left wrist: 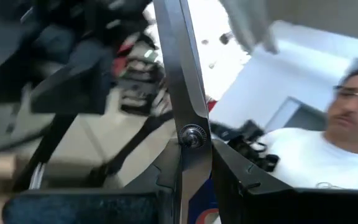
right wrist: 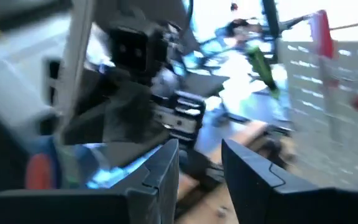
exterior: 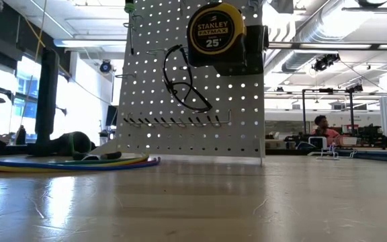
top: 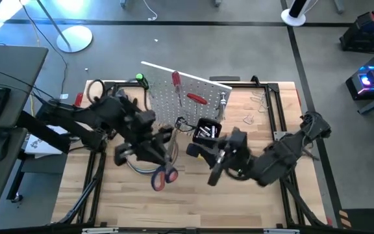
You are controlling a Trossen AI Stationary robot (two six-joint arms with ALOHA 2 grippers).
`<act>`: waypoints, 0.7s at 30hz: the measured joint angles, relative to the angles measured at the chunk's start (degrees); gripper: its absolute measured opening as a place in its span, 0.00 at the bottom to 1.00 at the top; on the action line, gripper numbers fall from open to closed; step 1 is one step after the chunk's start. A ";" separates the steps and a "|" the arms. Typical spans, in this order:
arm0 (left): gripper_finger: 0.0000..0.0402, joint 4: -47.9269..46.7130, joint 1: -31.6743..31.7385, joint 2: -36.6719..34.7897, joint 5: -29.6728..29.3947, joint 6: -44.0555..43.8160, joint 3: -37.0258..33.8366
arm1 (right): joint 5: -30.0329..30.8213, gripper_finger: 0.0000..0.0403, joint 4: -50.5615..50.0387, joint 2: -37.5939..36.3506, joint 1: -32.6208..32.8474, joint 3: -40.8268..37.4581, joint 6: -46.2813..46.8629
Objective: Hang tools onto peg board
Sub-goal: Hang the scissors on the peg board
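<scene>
Wooden bench [top: 239, 195] inside a black metal frame [top: 274, 107] fills the overhead view, with the white peg board [top: 187, 97] standing tilted near the far edge, already carrying a red-handled screwdriver [top: 176, 83], a green-handled screwdriver [top: 140, 80] and a black bin [top: 206, 130], so several tools look hung. The left gripper [top: 149, 155] sits just in front of the board, with red-handled scissors [top: 164, 174] hanging toward the bench below it, probably lifted for hanging. The right gripper [top: 216, 162] moves quickly close beside it. From bench height, the peg board [exterior: 193, 87] rises upright, a yellow tape measure [exterior: 215, 30] hooked high and black safety glasses [exterior: 187, 77] hanging below; coloured cables [exterior: 66, 161] lie flat at its foot. The left wrist view shows the left gripper [left wrist: 194, 180] clenched on the scissors [left wrist: 188, 93], blades closed and pointing away, pivot screw just past the fingers; a person sits beyond. The right wrist view shows the right gripper [right wrist: 201, 168] released, fingers parted around nothing, facing the left arm, the peg board [right wrist: 328, 93] off to one side.
</scene>
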 joint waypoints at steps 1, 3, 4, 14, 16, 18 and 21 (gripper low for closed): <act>0.12 1.11 0.04 -0.08 0.35 0.86 0.53 | -1.45 0.28 2.67 -0.48 -0.31 0.00 -1.23; 0.12 1.51 0.03 -0.14 1.35 2.12 1.34 | -6.69 0.28 11.11 -1.17 -0.98 0.00 -6.09; 0.12 1.51 0.02 0.00 1.57 2.60 1.69 | -10.35 0.28 16.52 -1.36 -1.37 0.00 -9.23; 0.12 1.80 1.20 0.07 4.16 4.32 5.28 | -30.32 0.49 33.87 -1.50 -5.42 0.07 -14.32; 0.12 1.89 1.23 0.07 4.17 4.32 5.90 | -31.11 0.55 32.47 -1.25 -6.57 0.07 -12.85; 0.12 2.07 1.58 -0.03 4.20 4.28 6.20 | -33.01 0.59 32.07 -1.05 -7.74 0.05 -12.66; 0.12 1.88 2.08 0.23 4.20 3.29 6.20 | -35.37 0.61 31.26 -1.02 -9.85 0.02 -11.25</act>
